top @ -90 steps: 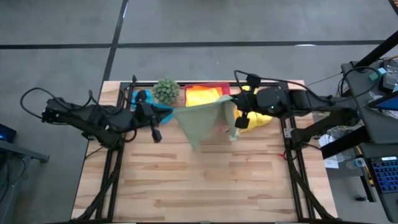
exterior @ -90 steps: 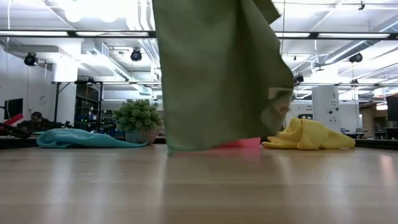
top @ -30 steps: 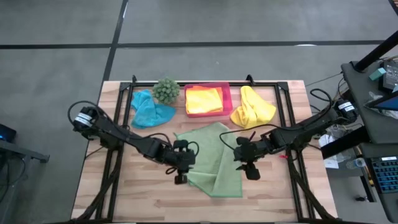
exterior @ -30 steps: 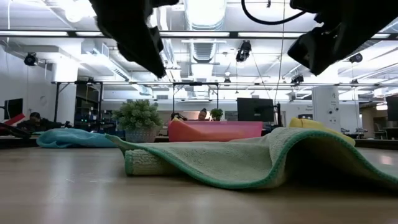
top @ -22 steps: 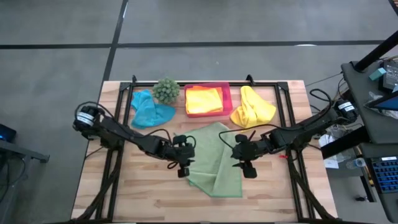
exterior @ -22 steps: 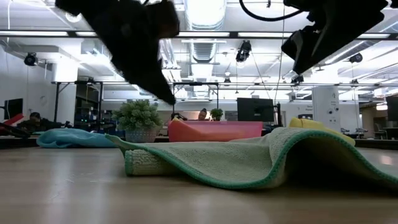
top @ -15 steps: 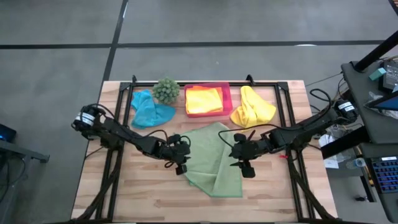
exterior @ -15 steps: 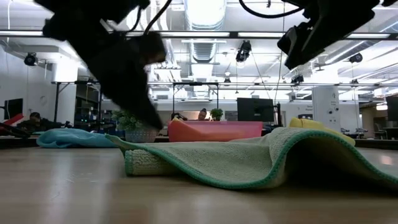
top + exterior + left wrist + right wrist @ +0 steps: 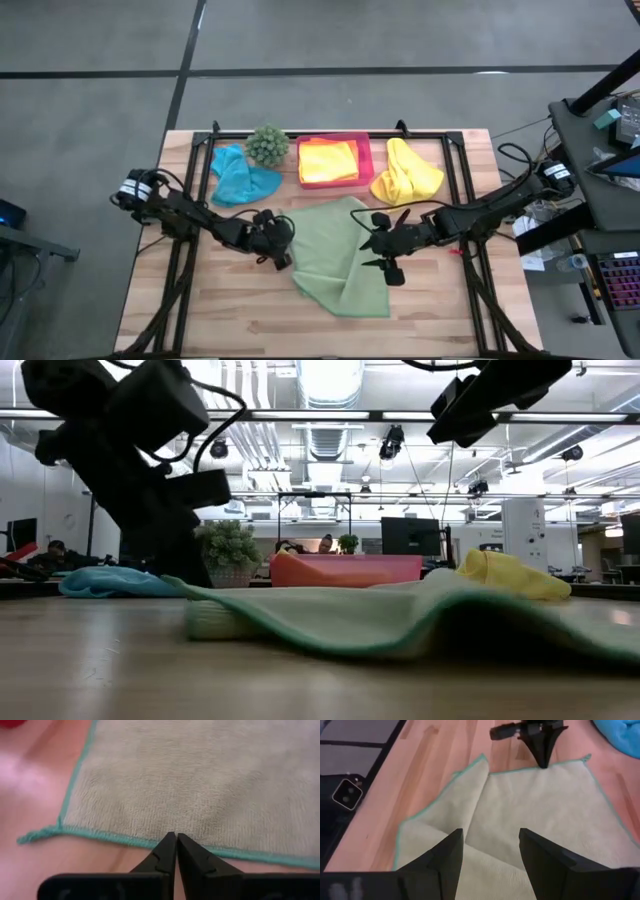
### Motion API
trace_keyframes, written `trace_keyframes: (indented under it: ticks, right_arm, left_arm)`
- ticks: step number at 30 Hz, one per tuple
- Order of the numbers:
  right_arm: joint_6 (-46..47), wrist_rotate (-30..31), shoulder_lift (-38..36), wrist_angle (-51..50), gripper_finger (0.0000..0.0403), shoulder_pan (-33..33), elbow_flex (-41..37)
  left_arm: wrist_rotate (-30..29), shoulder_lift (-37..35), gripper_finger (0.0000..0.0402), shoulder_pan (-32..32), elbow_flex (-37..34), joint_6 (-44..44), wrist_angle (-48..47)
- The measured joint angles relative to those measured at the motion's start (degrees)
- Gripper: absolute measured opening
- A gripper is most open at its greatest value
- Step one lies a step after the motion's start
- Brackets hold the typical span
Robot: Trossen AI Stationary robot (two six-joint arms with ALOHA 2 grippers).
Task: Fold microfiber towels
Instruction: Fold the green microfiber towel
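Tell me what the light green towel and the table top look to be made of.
Light green towel: soft napped cloth, probably microfiber, matte; fuzzy pile and a stitched teal hem show in the left wrist view. Table top: wood, seemingly butcher-block strips with a smooth finish; plank seams and grain are visible.

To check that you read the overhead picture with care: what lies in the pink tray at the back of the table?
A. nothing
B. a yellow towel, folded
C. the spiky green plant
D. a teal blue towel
B: in the high view a flat, folded yellow towel fills the pink tray, while the plant and the teal blue towel sit on the table beside it.
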Motion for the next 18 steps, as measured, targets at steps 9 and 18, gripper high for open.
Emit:
trace_keyframes:
  ticks: [9,18]
  right_arm:
    - [-0.2,0.2,0.0,0.0,0.0184,0.0,0.0]
    - [-8.4,1.2,0.0,13.9,0.0175,-1.3,-7.3]
  left_arm:
    - [-0.3,-6.0,0.0003,0.1,-0.7,-2.0,-13.8]
    - [2.1,-16.0,0.0003,-4.4,0.3,-9.6,-0.8]
